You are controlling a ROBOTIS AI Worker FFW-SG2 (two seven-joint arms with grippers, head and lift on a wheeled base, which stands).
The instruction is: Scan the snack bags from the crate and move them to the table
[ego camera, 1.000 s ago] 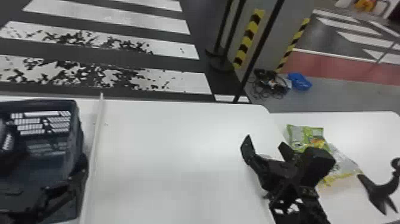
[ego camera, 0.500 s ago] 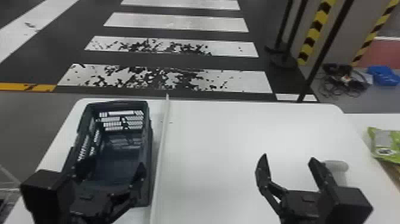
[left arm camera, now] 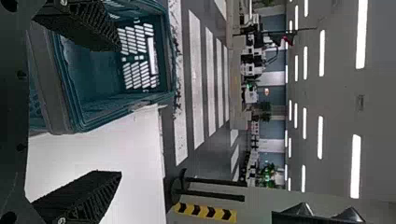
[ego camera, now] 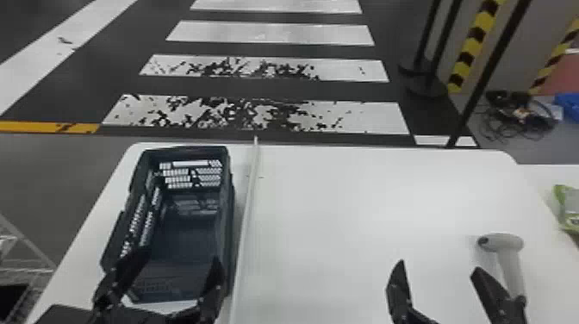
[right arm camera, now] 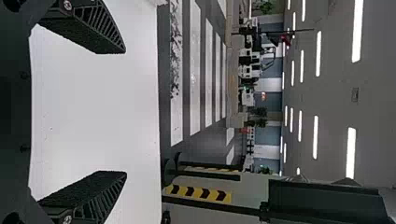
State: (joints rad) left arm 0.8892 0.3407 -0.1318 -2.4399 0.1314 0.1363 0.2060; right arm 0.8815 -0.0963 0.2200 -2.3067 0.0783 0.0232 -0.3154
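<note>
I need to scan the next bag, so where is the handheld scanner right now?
In the head view, the scanner lies on the right part of the white table, beside the right arm's jaws.

Holds the left gripper [ego camera: 180, 255] near eight o'clock in the head view and the right gripper [ego camera: 439, 265] near four, both spread wide, black fingers [ego camera: 399, 286] pointing roughly toward twelve, ridged pads [left arm camera: 74, 189] facing across each gap.

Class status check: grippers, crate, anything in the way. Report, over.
Left gripper open, near end of crate. Right gripper open, above table. Green snack bag, far right. Scanner beside right gripper, possible snag.
</note>
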